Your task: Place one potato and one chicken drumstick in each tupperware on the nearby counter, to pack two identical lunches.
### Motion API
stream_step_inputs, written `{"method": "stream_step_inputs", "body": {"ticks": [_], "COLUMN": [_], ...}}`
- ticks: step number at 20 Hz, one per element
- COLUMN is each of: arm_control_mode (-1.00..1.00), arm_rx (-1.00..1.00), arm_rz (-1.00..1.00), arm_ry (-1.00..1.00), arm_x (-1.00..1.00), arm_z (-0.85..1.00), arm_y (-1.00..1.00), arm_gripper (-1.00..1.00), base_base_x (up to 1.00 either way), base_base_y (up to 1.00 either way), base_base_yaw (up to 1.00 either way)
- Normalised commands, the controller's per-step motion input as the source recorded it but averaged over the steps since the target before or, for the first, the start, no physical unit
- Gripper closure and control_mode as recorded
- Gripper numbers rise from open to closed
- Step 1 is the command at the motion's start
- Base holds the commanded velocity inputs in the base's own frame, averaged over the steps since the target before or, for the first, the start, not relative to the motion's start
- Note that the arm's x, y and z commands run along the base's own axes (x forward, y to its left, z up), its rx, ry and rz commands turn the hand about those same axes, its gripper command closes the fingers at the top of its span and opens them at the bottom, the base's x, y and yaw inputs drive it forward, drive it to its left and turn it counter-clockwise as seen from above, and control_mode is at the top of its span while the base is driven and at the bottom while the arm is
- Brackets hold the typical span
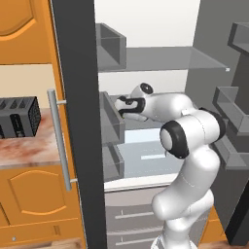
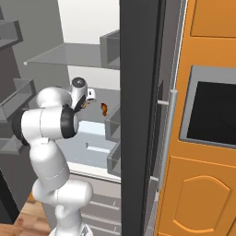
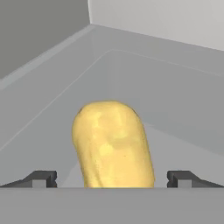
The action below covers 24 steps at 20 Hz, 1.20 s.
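A yellow, lumpy potato (image 3: 111, 144) lies on the grey fridge shelf (image 3: 175, 109), right in front of the hand. My gripper (image 3: 112, 177) is open, with the potato between its two spread fingertips (image 3: 41, 178) and neither tip touching it. From the left base view the arm reaches into the open fridge, with the gripper (image 1: 120, 104) at the middle shelf. A reddish-brown chicken drumstick (image 2: 104, 108) lies on that shelf, just right of the gripper (image 2: 90, 95). The pinkish marble counter (image 1: 24, 146) lies left of the fridge. The tupperware is out of view.
A black toaster (image 1: 17, 117) stands on the counter. The dark fridge door (image 1: 78, 121) with its grey handle (image 1: 59, 138) stands between counter and shelves. Door bins (image 1: 111, 119) flank the shelf. Orange cabinets and a built-in oven (image 2: 212, 113) are to the right.
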Motion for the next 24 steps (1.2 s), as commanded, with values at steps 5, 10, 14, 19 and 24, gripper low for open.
{"method": "stream_step_inputs", "body": {"ticks": [5, 10, 14, 19, 24], "arm_control_mode": [-1.00, -1.00, -1.00, -1.00, -1.00], "arm_rx": [0.00, -0.03, -0.05, -0.01, 0.00], "arm_rz": [0.01, 0.01, 0.00, 0.00, 0.00], "arm_ry": [0.00, 0.01, 0.02, 0.00, -0.15], "arm_x": [0.28, 0.14, 0.01, -0.84, -1.00], "arm_z": [-0.26, -0.35, -0.42, -0.12, 0.35], "arm_y": [0.03, 0.15, 0.20, -0.07, -0.23], "arm_gripper": [-1.00, 1.00, 1.00, 1.00, 1.00], "base_base_x": [0.00, 0.00, 0.00, 0.00, 0.00], "base_base_y": [0.00, 0.00, 0.00, 0.00, 0.00], "base_base_yaw": [0.00, 0.00, 0.00, 0.00, 0.00]}}
